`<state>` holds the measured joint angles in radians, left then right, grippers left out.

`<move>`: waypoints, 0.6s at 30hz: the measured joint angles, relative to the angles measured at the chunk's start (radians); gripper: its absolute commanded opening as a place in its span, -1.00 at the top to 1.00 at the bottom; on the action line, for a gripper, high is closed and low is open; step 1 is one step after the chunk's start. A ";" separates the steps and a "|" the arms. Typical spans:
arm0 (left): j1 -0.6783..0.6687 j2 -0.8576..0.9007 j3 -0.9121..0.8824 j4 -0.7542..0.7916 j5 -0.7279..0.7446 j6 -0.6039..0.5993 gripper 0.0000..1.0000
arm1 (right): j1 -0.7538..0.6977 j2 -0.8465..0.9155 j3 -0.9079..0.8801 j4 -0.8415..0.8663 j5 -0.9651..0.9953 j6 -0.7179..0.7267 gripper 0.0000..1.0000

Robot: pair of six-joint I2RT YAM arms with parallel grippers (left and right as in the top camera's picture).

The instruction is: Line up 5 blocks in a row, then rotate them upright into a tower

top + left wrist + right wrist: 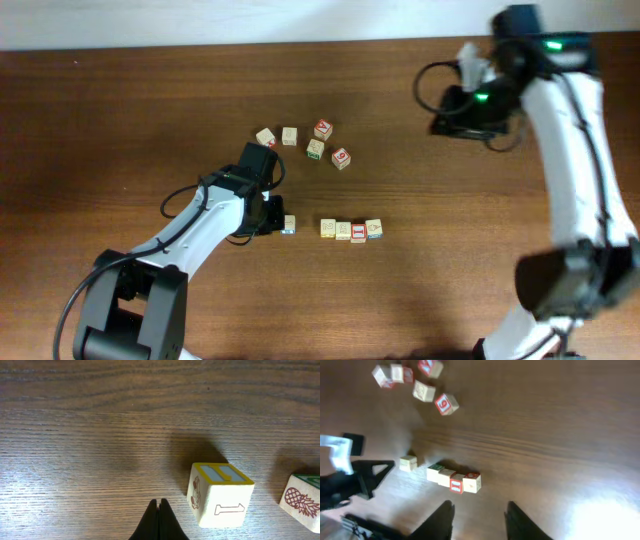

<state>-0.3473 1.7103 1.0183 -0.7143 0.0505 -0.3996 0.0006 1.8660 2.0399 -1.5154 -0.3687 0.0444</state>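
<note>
Five blocks lie at mid-table. A yellow-topped block lies alone. To its right is a touching row: a pale block, a green-edged block, a red-framed block and a blue-edged block. My left gripper is shut on nothing, its tips just left of the yellow-topped block. The right gripper hangs high over the back right. It is open, with bare table between its fingers.
A loose cluster of other cubes lies behind the row, among them a red-6 cube and a dark-green-print cube. The left arm's body stretches in from the front left.
</note>
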 measured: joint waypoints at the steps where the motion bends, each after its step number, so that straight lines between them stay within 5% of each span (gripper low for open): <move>1: 0.000 0.000 0.000 0.002 0.002 0.000 1.00 | -0.006 -0.026 -0.005 0.000 0.007 -0.001 0.91; 9: -0.016 0.058 0.000 0.050 0.003 -0.016 1.00 | -0.008 -0.028 -0.241 0.089 0.043 -0.001 0.91; 18: -0.023 0.091 0.000 0.119 0.055 0.004 1.00 | -0.008 -0.025 -0.265 0.134 0.057 0.000 0.86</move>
<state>-0.3702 1.8011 1.0183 -0.5949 0.1055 -0.3958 -0.0071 1.8412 1.7752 -1.3819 -0.3115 0.0441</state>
